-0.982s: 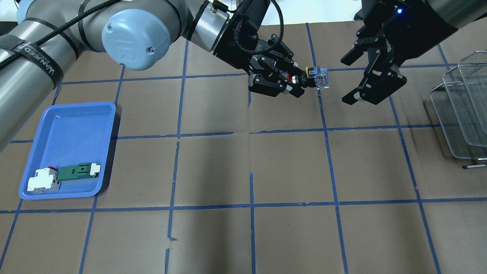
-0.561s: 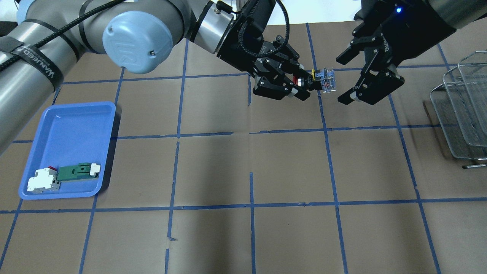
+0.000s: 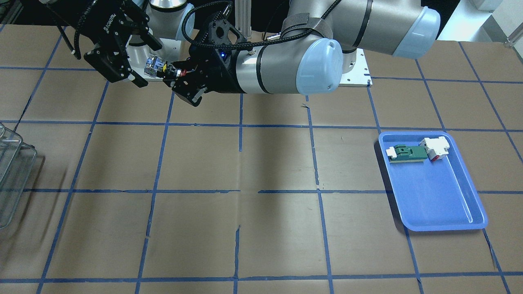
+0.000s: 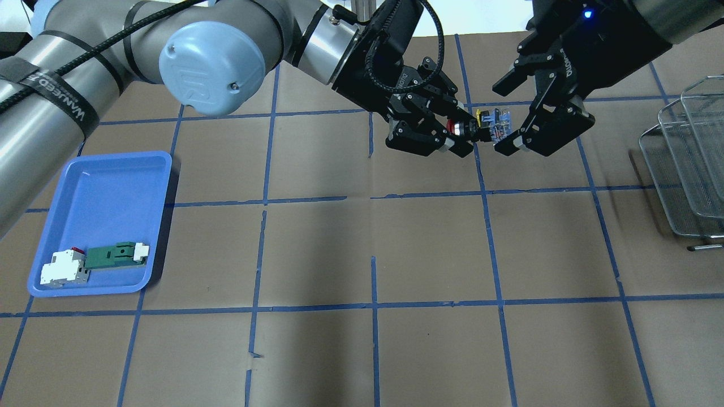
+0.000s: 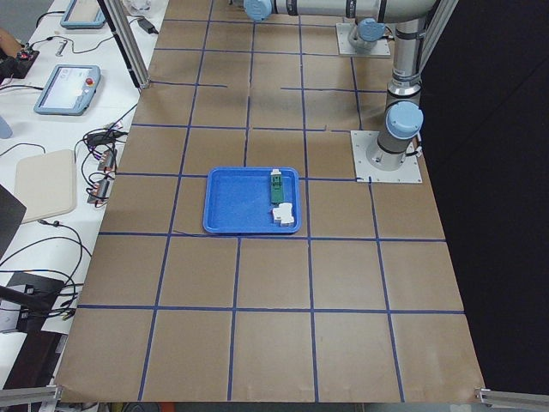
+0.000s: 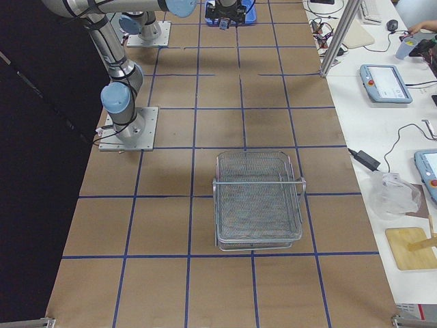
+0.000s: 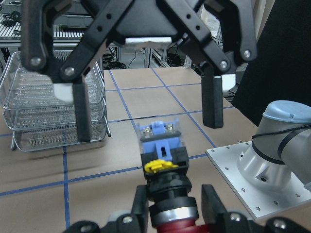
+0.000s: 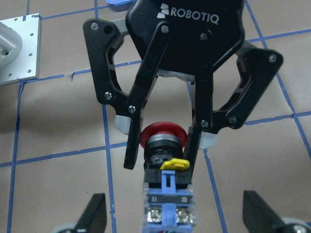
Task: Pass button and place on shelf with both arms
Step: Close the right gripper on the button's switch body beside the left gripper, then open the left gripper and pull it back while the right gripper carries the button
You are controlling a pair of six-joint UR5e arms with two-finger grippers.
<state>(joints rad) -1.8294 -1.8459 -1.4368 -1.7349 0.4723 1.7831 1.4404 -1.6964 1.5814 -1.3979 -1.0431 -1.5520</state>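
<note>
My left gripper (image 4: pixel 459 131) is shut on the red cap and black collar of the button (image 4: pixel 487 124) and holds it level in the air, blue-and-yellow body pointing at my right gripper (image 4: pixel 505 117). The right gripper is open, and its fingers (image 7: pixel 82 114) stand on either side of the button's (image 7: pixel 163 158) blue body without touching it. In the right wrist view the left gripper (image 8: pixel 165 141) clamps the button (image 8: pixel 167 187). In the front view the button (image 3: pixel 158 67) sits between both grippers. The wire-mesh shelf (image 4: pixel 687 169) stands at the far right of the table, also in the exterior right view (image 6: pixel 258 198).
A blue tray (image 4: pixel 107 186) at the front left of the table holds a green-and-white block (image 4: pixel 116 254) and a white-and-red block (image 4: pixel 62 270). Brown paper with blue tape lines covers the table. The shelf (image 7: pixel 46 114) is behind the right gripper in the left wrist view.
My left gripper has moved right with the button and my right gripper has moved left toward it. The button's blue body now lies between the right gripper's open fingers.
</note>
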